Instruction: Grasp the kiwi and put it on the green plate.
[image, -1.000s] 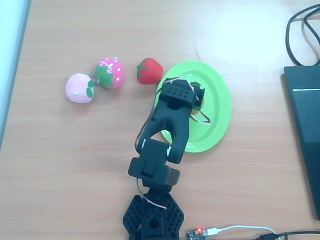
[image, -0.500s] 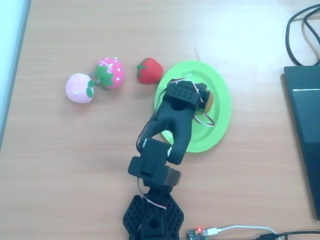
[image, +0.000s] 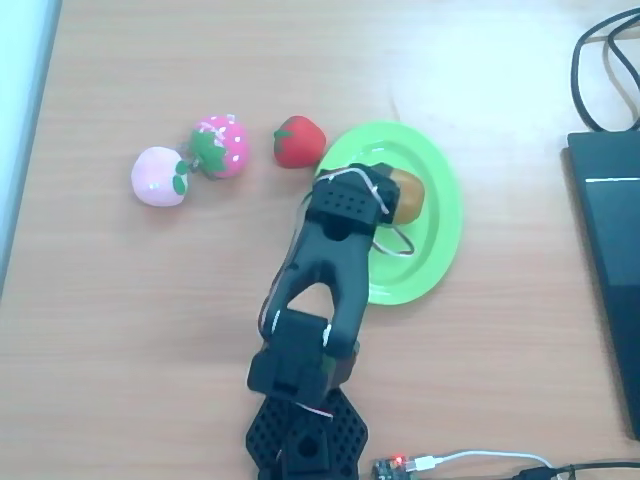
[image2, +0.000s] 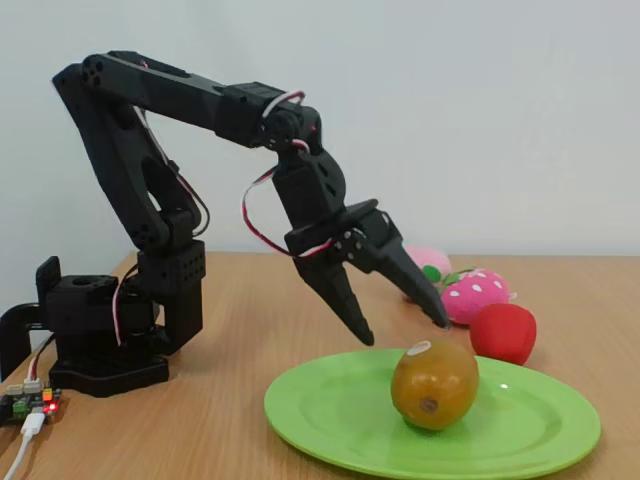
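Resting on the green plate (image2: 330, 430) is your kiwi (image2: 434, 384), upright with its white spot on top. Your gripper (image2: 400, 330) hangs just above the plate beside the kiwi, fingers spread wide, gripping nothing and clear of the fruit. Beyond the plate's far rim you see a red strawberry (image2: 503, 333).
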